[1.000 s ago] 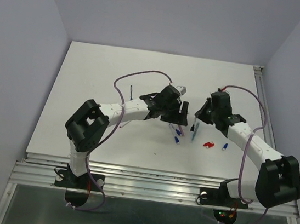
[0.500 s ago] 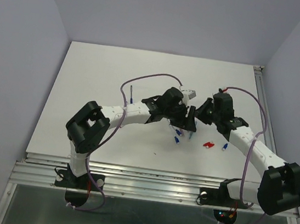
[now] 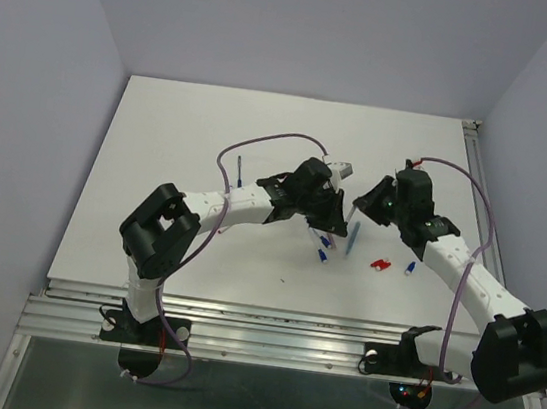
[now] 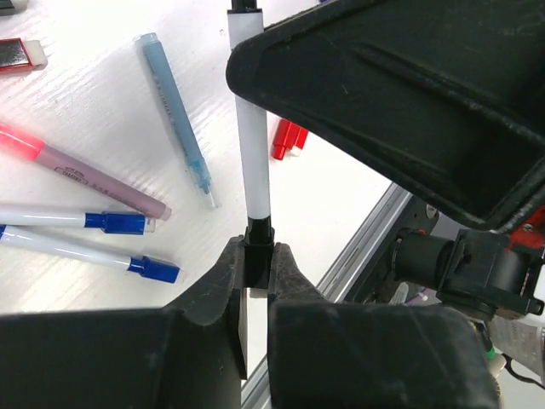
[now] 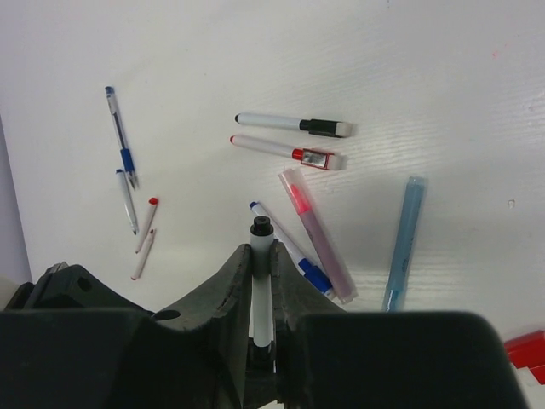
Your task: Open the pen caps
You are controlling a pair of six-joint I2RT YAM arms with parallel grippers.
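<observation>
1. The left end effector (image 4: 258,266) is clenched on the dark cap (image 4: 258,249). Its fingers pinch the short cap from both sides, right at the end of the white barrel (image 4: 254,162). Taking the cap alone leaves the barrel free to slide out of it.
2. Straight ahead of those fingers, the barrel runs into the right end effector (image 5: 261,256), which is clamped along the barrel's length. Each arm therefore holds one half of the pen, and the whole pen hangs clear of the tabletop (image 4: 85,102).
3. The cap looks fully seated, with no gap showing at the joint. By that, the pull appears set up but not yet made.
4. The next move likely calls for drawing the two end effectors apart along the pen's own line. A sideways tug could bend the thin barrel or let it slip.
5. Left of the held barrel, a light-blue pen (image 4: 179,119) and a pink highlighter (image 4: 85,175) lie on the tabletop. Nearer the left end effector lie two thin pens (image 4: 43,215) with their blue caps (image 4: 115,222) on, probably waiting their turn.
6. Just right of the barrel, red caps (image 4: 289,141) lie loose, apart from any pen and seemingly set out of the way.
</observation>
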